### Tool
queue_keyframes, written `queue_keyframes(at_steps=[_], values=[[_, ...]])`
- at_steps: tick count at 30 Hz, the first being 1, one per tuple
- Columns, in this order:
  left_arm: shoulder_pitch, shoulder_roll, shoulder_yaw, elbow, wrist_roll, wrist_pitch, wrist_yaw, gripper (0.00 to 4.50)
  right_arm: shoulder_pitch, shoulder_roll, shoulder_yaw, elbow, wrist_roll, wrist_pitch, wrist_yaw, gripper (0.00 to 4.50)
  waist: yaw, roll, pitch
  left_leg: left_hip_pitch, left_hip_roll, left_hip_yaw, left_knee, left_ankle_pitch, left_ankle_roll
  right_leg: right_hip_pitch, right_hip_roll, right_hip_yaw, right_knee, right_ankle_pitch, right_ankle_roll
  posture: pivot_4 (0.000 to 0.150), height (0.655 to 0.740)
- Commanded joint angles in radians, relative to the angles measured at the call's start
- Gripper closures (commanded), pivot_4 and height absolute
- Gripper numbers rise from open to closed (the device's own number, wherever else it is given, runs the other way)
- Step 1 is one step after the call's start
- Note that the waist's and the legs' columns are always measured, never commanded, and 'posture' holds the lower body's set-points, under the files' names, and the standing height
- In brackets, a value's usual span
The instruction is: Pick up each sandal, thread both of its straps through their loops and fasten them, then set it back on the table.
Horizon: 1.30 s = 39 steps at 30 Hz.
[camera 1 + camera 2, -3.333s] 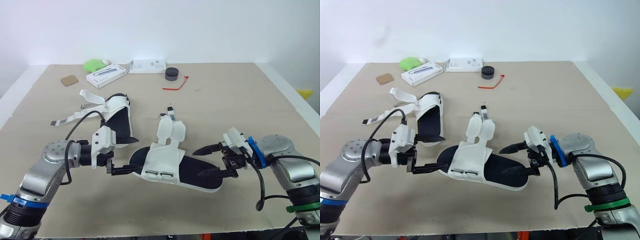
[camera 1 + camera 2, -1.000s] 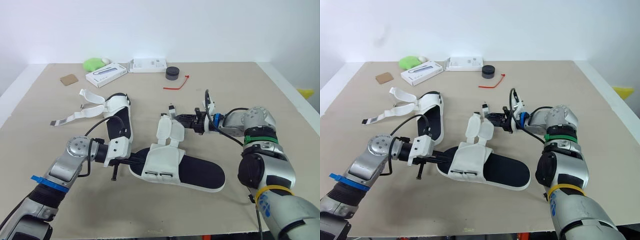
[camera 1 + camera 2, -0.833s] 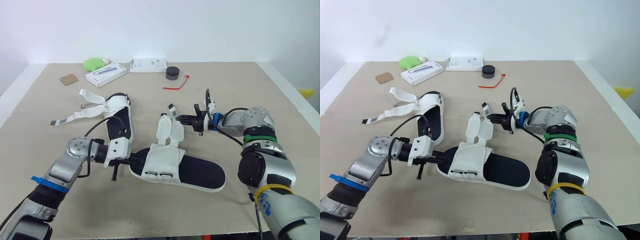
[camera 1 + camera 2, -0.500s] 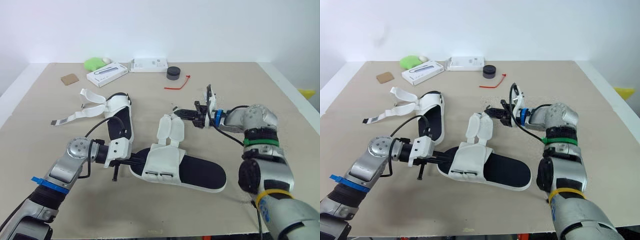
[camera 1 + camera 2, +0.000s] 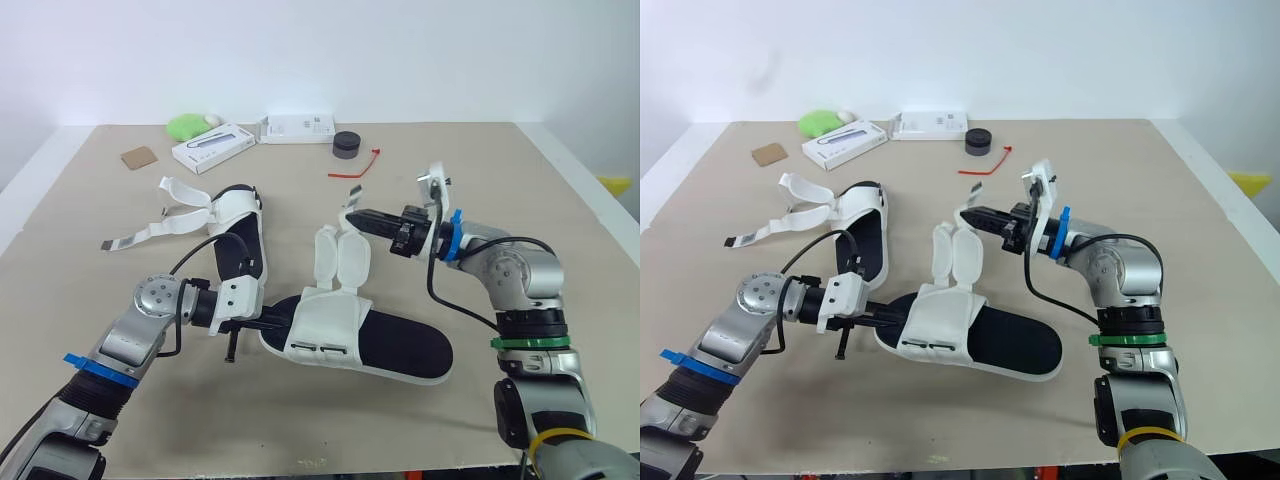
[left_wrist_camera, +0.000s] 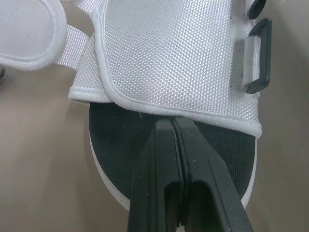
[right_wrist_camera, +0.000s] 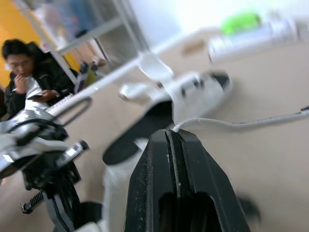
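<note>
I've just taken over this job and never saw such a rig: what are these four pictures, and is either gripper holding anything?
It is a two-armed humanoid robot at a table. The two wide pictures come from its head camera; the two close ones from cameras on its wrists. The right gripper is shut on a strap of the near sandal. The left gripper is shut, tips against that sandal's black footbed. A second sandal lies behind, straps open, and farther back two white boxes, a black puck and a red tie.

White coarse-woven cloth upper on the near sandal (image 6: 178, 53), matt black footbed (image 6: 120, 140), black plastic loop (image 6: 257, 55), matt beige table (image 5: 480, 160)
</note>
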Motion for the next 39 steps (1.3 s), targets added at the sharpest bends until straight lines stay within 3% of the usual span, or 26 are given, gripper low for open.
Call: queue_keyframes(at_steps=[1, 9, 22, 29, 39], values=[[0.007, 0.003, -0.001, 0.003, 0.014, -0.007, -0.004, 4.5, 0.035, -0.02, 0.0, -0.081, -0.007, -0.131, 0.067, 4.46, 0.0, 0.0, 0.0, 0.0, 0.0, 0.0, 0.0, 0.0, 0.0, 0.0, 0.0, 0.0, 0.0, 0.0, 0.0, 0.15, 0.74], [0.008, 0.002, -0.004, 0.008, 0.015, -0.011, -0.006, 4.5, 0.129, -0.035, 0.101, -0.078, -0.227, -0.756, 0.229, 4.46, 0.0, 0.0, 0.0, 0.001, 0.0, 0.001, 0.0, 0.0, 0.0, 0.0, 0.0, 0.0, 0.0, 0.0, 0.0, 0.15, 0.74], [0.007, 0.0, -0.002, 0.013, 0.009, -0.007, -0.002, 4.5, 0.178, -0.081, 0.279, -0.087, -0.327, -1.59, 0.409, 4.46, 0.001, 0.0, 0.0, 0.003, 0.0, 0.002, 0.003, 0.0, 0.0, 0.002, 0.0, 0.001, 0.001, 0.0, -0.001, 0.15, 0.74], [-0.004, -0.021, 0.016, -0.012, -0.032, 0.067, 0.013, 4.5, 0.104, -0.151, 0.358, -0.01, -0.423, -1.816, 0.36, 4.46, 0.001, 0.0, 0.0, 0.008, 0.0, 0.003, 0.005, 0.0, 0.0, 0.007, 0.0, 0.001, 0.001, 0.0, -0.001, 0.15, 0.74], [0.002, -0.047, 0.034, -0.065, -0.07, 0.188, 0.064, 4.5, 0.02, -0.212, 0.423, 0.098, -0.449, -1.878, 0.266, 4.46, 0.001, -0.001, 0.0, 0.016, 0.0, 0.004, 0.005, 0.0, 0.0, 0.013, 0.001, 0.004, 0.002, -0.001, -0.001, 0.15, 0.74]])
